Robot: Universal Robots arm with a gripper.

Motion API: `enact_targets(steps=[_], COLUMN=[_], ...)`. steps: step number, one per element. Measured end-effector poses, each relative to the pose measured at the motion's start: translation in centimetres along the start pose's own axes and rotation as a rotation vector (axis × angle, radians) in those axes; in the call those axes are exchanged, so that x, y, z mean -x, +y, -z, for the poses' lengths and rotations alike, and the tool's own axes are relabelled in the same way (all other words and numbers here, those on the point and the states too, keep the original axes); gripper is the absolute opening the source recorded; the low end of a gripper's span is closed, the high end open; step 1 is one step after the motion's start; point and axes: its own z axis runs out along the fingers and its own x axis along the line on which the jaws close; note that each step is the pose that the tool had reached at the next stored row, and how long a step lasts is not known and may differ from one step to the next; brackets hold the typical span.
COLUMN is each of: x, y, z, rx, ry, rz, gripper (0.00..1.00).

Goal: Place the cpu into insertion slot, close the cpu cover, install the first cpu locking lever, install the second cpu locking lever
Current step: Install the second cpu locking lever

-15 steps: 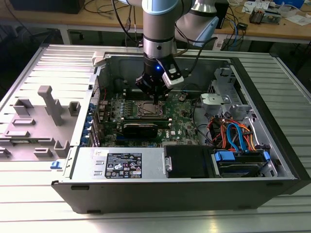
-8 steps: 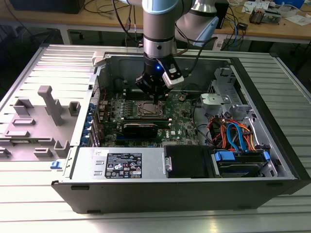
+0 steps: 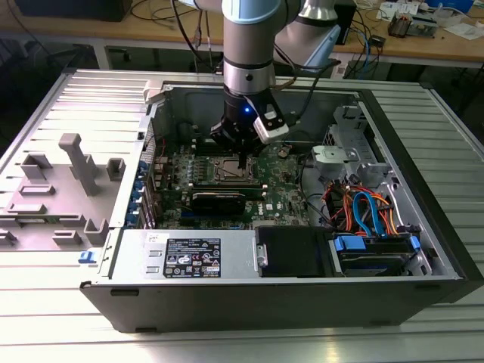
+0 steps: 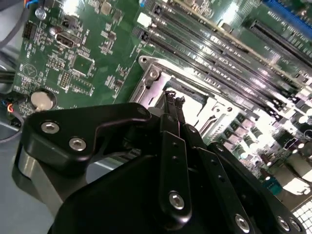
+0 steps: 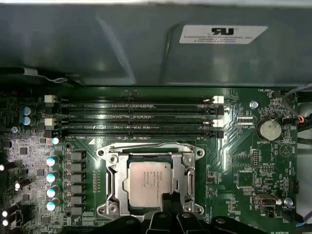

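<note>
One black gripper [image 5: 170, 202] hangs over the insertion slot [image 5: 151, 181], fingertips pinched together, seemingly grasping nothing; its tips partly hide the dull silver cpu [image 5: 147, 183], seated under the shiny framed cpu cover [image 5: 113, 181].

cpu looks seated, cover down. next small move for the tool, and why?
Probably a short nudge onto the nearest locking lever. In the first wrist view the cpu sits in the insertion slot under the cpu cover, and the tool hovers at the socket's edge.
</note>
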Motion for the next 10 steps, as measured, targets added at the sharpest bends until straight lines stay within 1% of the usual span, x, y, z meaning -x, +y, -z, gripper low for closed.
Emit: enact_targets(steps=[2,5,7,10], x=[0.02,0.02,0.00,-0.06], y=[-0.09,-0.38,-0.97,-2.05], z=[0.59,0.69,0.66,0.61], rx=[0.0000,0.0002,0.0004,0.0007], ry=[-0.0001,-0.0002,-0.0001,-0.0002], rz=[0.000,0.006,0.018,0.019], gripper=[0.11,0.11,0.11,0.11])
